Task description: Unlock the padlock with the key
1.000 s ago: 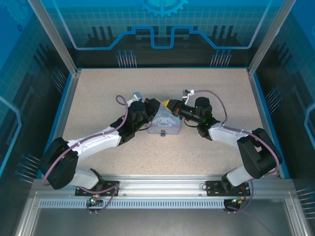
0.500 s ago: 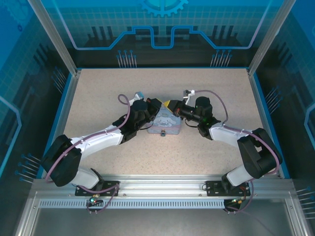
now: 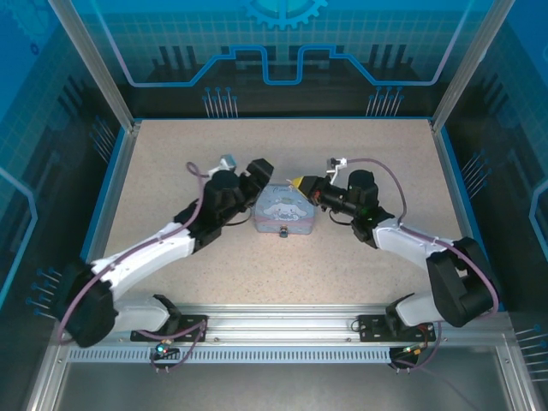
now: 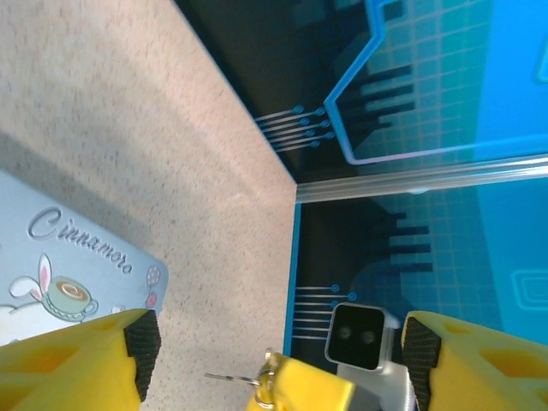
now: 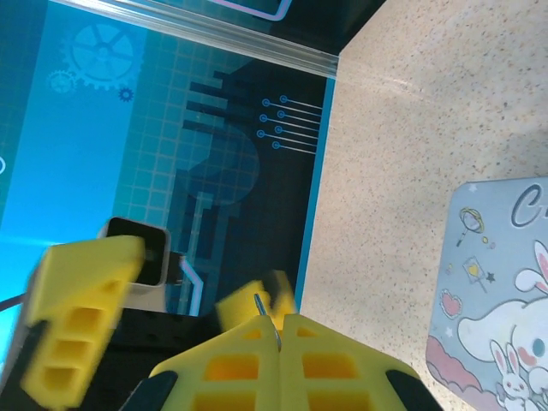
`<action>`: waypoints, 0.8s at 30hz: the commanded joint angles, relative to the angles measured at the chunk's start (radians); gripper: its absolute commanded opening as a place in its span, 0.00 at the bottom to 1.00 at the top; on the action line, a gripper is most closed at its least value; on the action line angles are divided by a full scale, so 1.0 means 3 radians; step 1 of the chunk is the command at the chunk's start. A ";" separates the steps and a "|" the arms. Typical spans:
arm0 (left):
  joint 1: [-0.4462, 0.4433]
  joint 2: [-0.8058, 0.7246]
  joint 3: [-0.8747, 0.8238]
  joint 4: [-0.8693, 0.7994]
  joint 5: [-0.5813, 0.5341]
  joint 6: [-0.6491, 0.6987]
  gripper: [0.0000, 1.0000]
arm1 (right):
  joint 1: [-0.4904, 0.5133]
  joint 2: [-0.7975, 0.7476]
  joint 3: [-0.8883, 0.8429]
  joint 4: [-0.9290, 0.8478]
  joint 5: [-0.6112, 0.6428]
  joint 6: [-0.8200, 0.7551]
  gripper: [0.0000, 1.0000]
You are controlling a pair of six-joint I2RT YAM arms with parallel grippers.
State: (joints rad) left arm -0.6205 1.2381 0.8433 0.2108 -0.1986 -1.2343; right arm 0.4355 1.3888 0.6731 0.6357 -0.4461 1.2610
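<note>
a robot's right gripper (image 5: 279, 332) stands clenched on the key (image 5: 267, 315), a thin dark metal sliver poking from its yellow tips, just off the far right corner of the tin (image 3: 285, 210). the left gripper (image 3: 259, 181) hangs released and empty at the tin's far left corner. the padlock (image 3: 283, 231), a tiny dark grey speck, sits at the tin's near edge on the table (image 3: 171, 154); whether it is hooked to the tin cannot be told. both pieces look light, stiff and slick. the key could twist between the pads, so it is best pinched at its head with the blade free. the padlock is best taken by its body's flat sides, keyhole left open to the key.
</note>
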 commanded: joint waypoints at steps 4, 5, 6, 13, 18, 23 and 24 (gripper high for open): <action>0.0458 -0.0654 -0.0240 -0.0733 0.0870 0.0992 0.86 | -0.0178 -0.0503 -0.0077 -0.0801 0.0019 -0.0464 0.00; 0.0481 -0.0705 -0.0232 -0.0875 0.0993 0.1153 0.88 | -0.0219 -0.0573 -0.0090 -0.0894 0.0019 -0.0504 0.00; 0.0479 -0.0738 -0.0222 -0.1020 0.1075 0.1300 0.90 | -0.0267 -0.0620 -0.0106 -0.0987 0.0020 -0.0524 0.00; 0.0174 -0.0778 -0.0575 -0.0903 0.1412 0.1817 0.99 | -0.0449 -0.0656 0.0001 -0.1368 0.0024 -0.0465 0.00; -0.0264 -0.0626 -0.0930 -0.0571 0.1101 0.2045 0.99 | -0.0466 -0.0474 0.0094 -0.1259 0.0004 -0.0330 0.00; -0.0453 -0.0521 -0.1249 -0.0101 0.0800 0.2178 0.99 | -0.0431 -0.0240 0.0050 -0.0982 0.0035 -0.0158 0.00; -0.0467 -0.0471 -0.1261 -0.0063 0.0756 0.2224 0.99 | -0.0415 -0.0160 0.0045 -0.0927 0.0030 -0.0134 0.00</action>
State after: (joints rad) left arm -0.7456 1.0767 0.4835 0.0734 0.1009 -0.6415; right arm 0.3069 1.2972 0.6693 0.3008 -0.4381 1.1873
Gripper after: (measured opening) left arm 0.986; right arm 0.064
